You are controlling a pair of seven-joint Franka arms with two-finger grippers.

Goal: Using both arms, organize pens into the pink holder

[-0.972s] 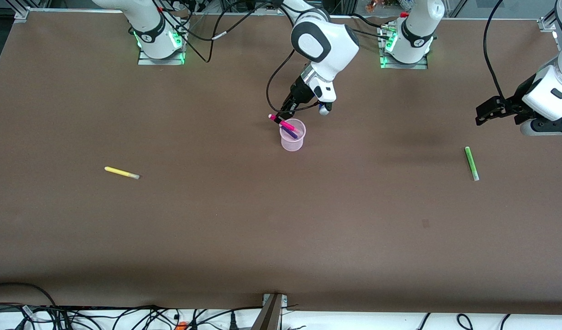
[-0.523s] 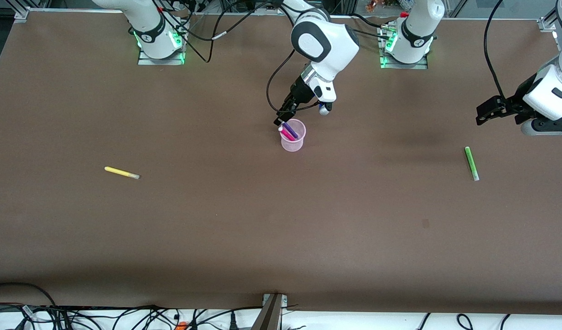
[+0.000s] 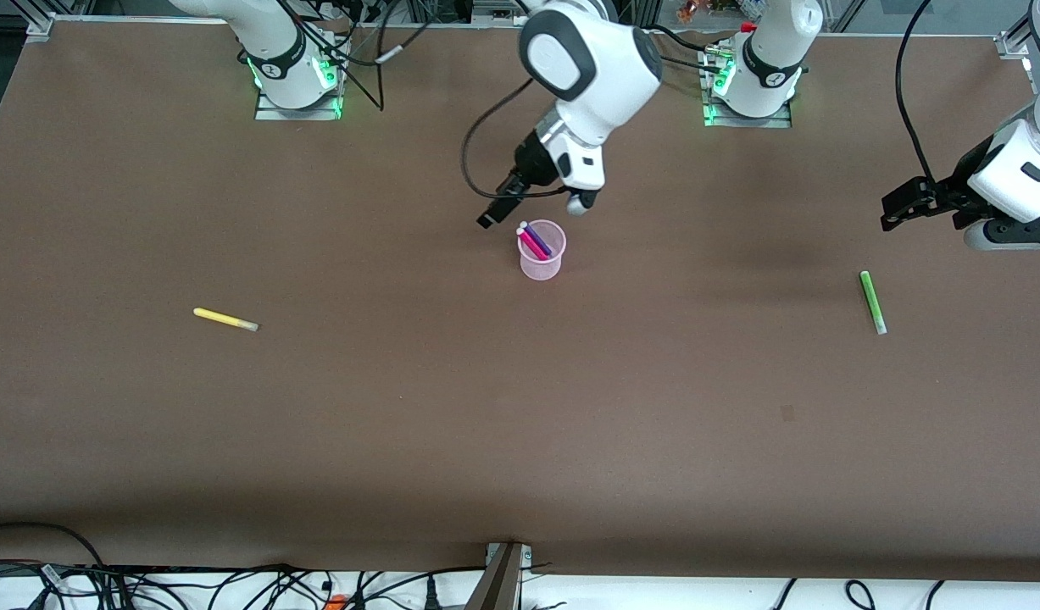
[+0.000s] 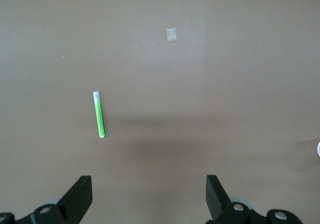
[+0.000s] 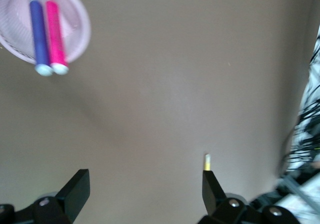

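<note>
The pink holder (image 3: pixel 542 251) stands upright on the brown surface (image 3: pixel 520 407), and it is the landmark here. The magenta pen (image 3: pixel 532 244) and the dark purple pen (image 3: pixel 539 240) lean side by side inside it, their pale tips above the rim. In the right wrist view the same holder (image 5: pixel 45 23) shows both pens resting against its wall.

The right pincer (image 3: pixel 496 210) is in the air just beside the holder, toward the right arm's end of the surface. Its fingers are apart and they carry nothing.

The yellow pen (image 3: pixel 225 319) lies flat on the surface, well apart from the holder toward the right arm's end and nearer to the front camera than the holder. The bright green pen (image 3: pixel 872 302) lies well apart from the holder toward the left arm's end, also nearer to the front camera. The left pincer (image 3: pixel 903 205) waits in the air near the green pen, its fingers spread and empty.

The step in hand seems to be to fetch the yellow pen with the right arm. To do it well, the pincer should probably rise clear of the holder's rim first, so that it does not tip the light cup. Then it should turn across the pen's length and close near the pen's middle, because such a thin pen may roll away.
</note>
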